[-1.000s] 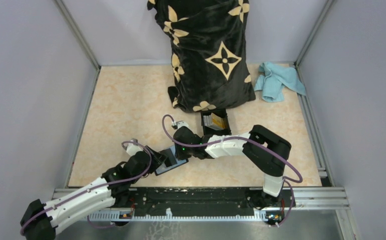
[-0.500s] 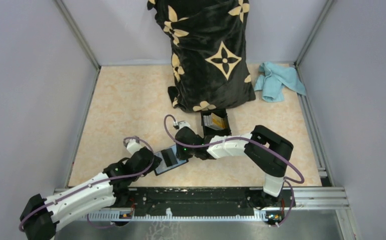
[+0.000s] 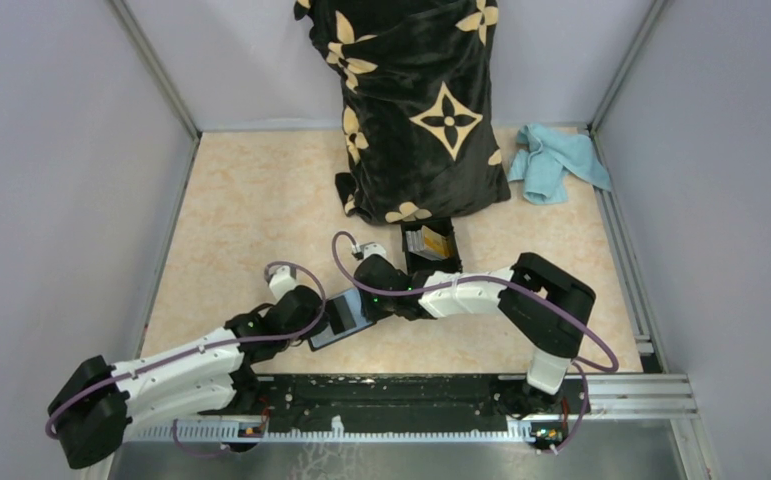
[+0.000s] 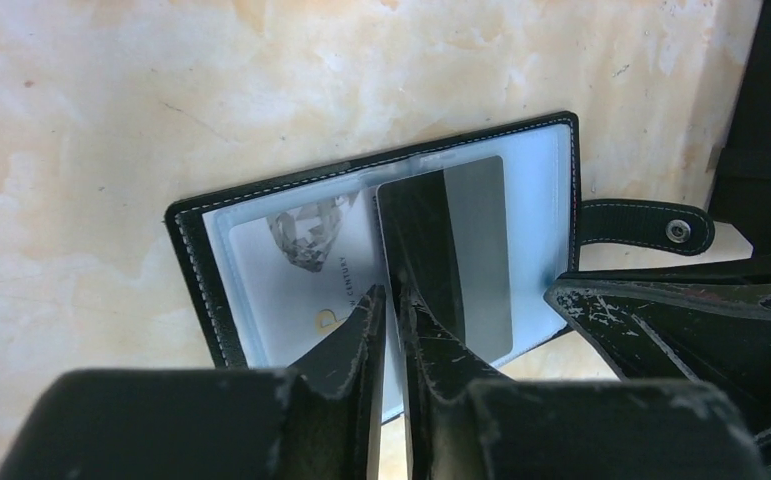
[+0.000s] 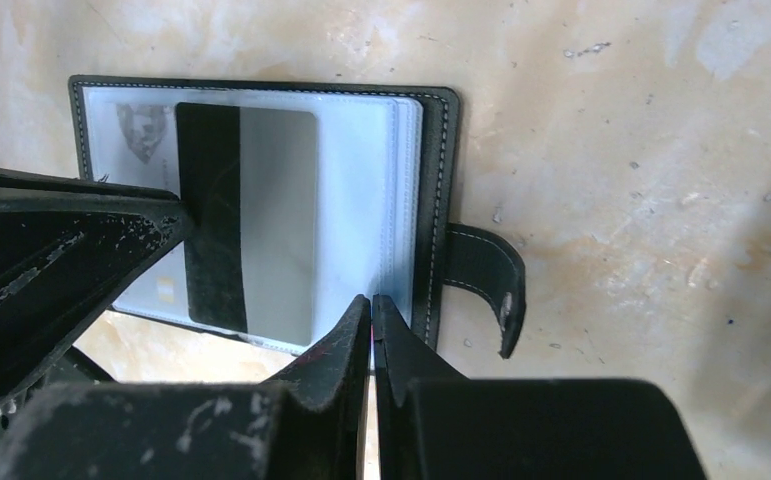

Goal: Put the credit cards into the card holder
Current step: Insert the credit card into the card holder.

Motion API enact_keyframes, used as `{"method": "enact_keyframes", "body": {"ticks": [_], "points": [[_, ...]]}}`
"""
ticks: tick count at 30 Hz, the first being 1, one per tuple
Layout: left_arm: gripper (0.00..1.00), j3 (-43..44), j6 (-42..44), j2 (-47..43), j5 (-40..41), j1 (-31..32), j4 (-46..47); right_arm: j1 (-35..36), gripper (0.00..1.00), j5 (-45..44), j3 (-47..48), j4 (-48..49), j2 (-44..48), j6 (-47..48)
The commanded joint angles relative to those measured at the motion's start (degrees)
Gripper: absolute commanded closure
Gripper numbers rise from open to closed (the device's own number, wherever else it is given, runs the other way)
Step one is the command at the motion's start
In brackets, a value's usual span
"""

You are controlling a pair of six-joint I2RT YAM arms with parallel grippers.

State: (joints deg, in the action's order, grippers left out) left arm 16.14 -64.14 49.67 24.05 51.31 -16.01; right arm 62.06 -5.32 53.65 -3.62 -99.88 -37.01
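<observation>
The black card holder (image 3: 339, 322) lies open on the table, its clear sleeves up and its strap tab (image 5: 486, 275) out to one side. A credit card (image 4: 476, 250) rests back-up on the sleeves (image 5: 276, 220), grey with a black stripe. A pale card with a diamond print (image 4: 306, 235) sits in the sleeve beside it. My left gripper (image 4: 393, 295) is nearly closed. The striped edge of the grey card runs into its narrow slit, and I cannot tell whether it is pinched. My right gripper (image 5: 372, 298) is shut, its tips on the sleeves near the holder's strap-side edge.
A rigid black box (image 3: 429, 243) holding orange cards stands just behind the arms. Behind it hangs a black cloth with gold flowers (image 3: 421, 100). A teal rag (image 3: 556, 160) lies at the back right. Grey walls close in the table on both sides.
My left arm has shifted only slightly over the holder, and its jaws have narrowed from wide open to a slit. The right arm has barely moved.
</observation>
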Motion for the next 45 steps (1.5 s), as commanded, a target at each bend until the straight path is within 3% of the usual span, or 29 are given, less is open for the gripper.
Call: {"method": "enact_keyframes", "body": {"ticks": [1, 9, 16, 45], "points": [[0.84, 1.7, 2.4, 2.3, -1.5, 0.3, 1.2, -0.8, 0.95, -3.4, -1.8, -6.4, 1.3, 2.3], [0.94, 2.1, 1.9, 0.0, -0.4, 1.0, -1.6, -0.8, 0.94, -3.6, -2.0, -6.2, 1.5, 2.6], [0.95, 3.3, 2.3, 0.0, 0.3, 1.2, -4.2, -0.8, 0.94, -3.6, -2.2, -6.1, 1.6, 2.5], [0.97, 3.6, 2.6, 7.5, -0.7, 2.1, 5.1, -1.3, 0.94, -4.2, -4.0, -5.8, 2.5, 2.3]]}}
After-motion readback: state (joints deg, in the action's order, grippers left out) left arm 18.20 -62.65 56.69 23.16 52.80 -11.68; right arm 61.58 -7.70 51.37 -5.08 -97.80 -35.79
